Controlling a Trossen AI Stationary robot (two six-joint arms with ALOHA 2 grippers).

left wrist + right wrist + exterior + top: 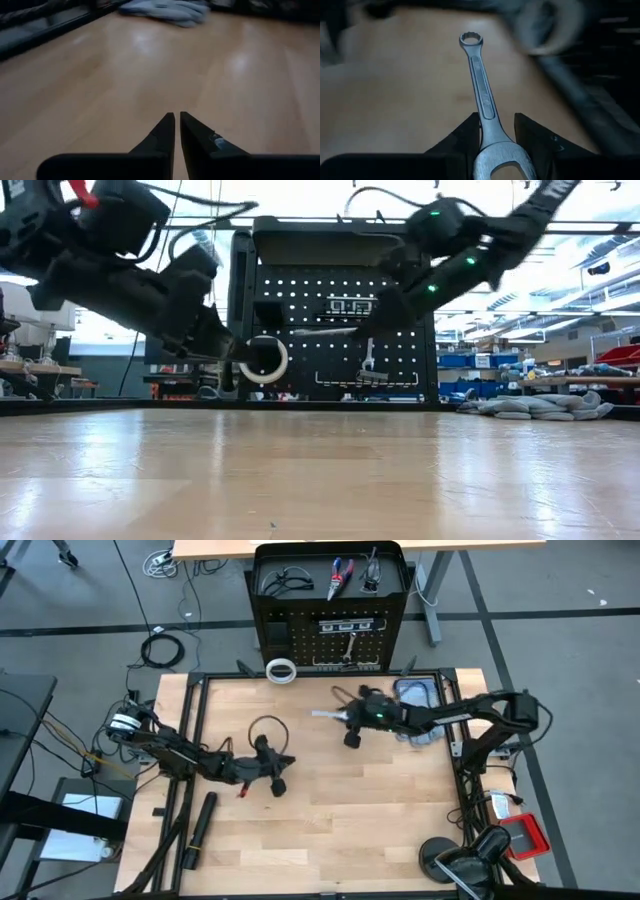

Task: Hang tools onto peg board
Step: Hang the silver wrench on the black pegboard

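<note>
The worktop (330,810) is pale wood, set in a black frame. Around it lies a grey floor (570,650) crossed by dark lines, with loose cables (165,645) on it. A second wooden table (215,548) stands behind. In the low view the room beyond is bright, with ceiling beams, blue bins (478,361) on shelving and a grey cloth (545,405) at the worktop's edge.

Cut off at the frame's edge just behind the right jaws: open end of the wrench (482,100). Beyond its ring end, blurred: tape ring (547,27) and peg board (615,50). Ahead of the left jaws, blurred: grey cloth (167,11).
</note>
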